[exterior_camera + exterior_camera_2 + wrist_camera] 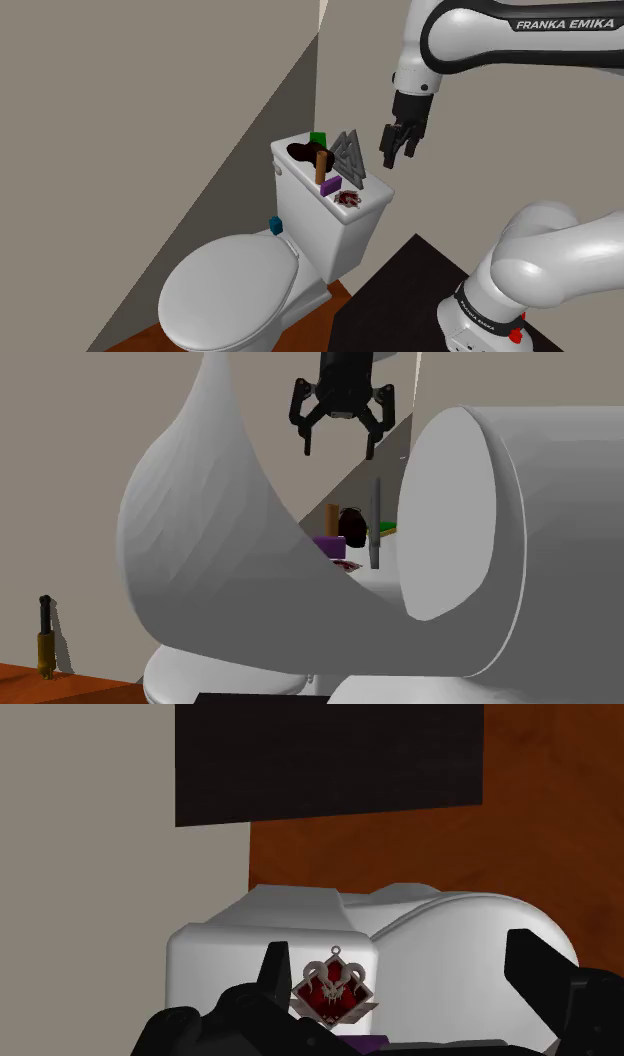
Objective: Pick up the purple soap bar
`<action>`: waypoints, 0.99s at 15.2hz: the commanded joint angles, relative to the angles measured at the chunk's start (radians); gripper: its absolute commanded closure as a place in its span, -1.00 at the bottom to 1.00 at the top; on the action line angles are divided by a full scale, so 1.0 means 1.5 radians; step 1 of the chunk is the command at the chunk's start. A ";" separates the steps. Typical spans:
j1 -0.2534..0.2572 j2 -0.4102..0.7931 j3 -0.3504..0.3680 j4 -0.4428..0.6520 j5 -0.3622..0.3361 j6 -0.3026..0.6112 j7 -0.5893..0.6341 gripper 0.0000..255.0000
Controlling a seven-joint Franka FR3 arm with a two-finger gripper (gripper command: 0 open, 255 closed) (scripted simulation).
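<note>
- Step: approach, pre-grasp. The gripper [398, 158] hangs in the air above the toilet tank lid [298, 175], off to the shoulder view's right of the clutter on it.
- Fingers are spread wide with nothing between them (clearest in the second exterior view, gripper [340, 452]; same in the wrist view, gripper [395, 959]).
- The purple soap bar [331, 185] stands on its edge on the lid, toward the bowl-side edge. It is just beside a brown cylinder [321, 166] and near a red ornament [347, 199], and a grey triangular piece [350, 155] stands just behind it.
- In the second exterior view the purple soap bar [330, 545] sits well below the gripper.
- Next move (my judgement): shift toward the shoulder view's left until over the bar, come down with the fingers straddling its narrow sides, then close. It is a tight spot — the cylinder and the triangular piece could get knocked.
- Hidden: in the wrist view the bar is a purple sliver [365, 1045] low between the fingers, mostly covered by the gripper body. The red ornament [335, 989] reads plainly there.
- In the second exterior view big white arm links [200, 552] stand in front and cover much of the tank, cutting off one end of the bar.
- A dark round thing [300, 152] and a green block [318, 138] sit at the back of the lid — can't tell what they are.
</note>
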State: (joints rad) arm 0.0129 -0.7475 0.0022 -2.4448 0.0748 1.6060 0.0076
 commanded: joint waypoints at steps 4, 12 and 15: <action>0.021 0.059 -0.018 -0.004 -0.024 0.071 -0.091 -1.00; 0.077 0.240 -0.051 0.026 -0.062 0.248 -0.317 -1.00; 0.097 0.310 -0.056 0.049 -0.068 0.307 -0.397 -1.00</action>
State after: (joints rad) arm 0.1462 -0.3234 -0.0805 -2.3867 -0.0245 2.0333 -0.5436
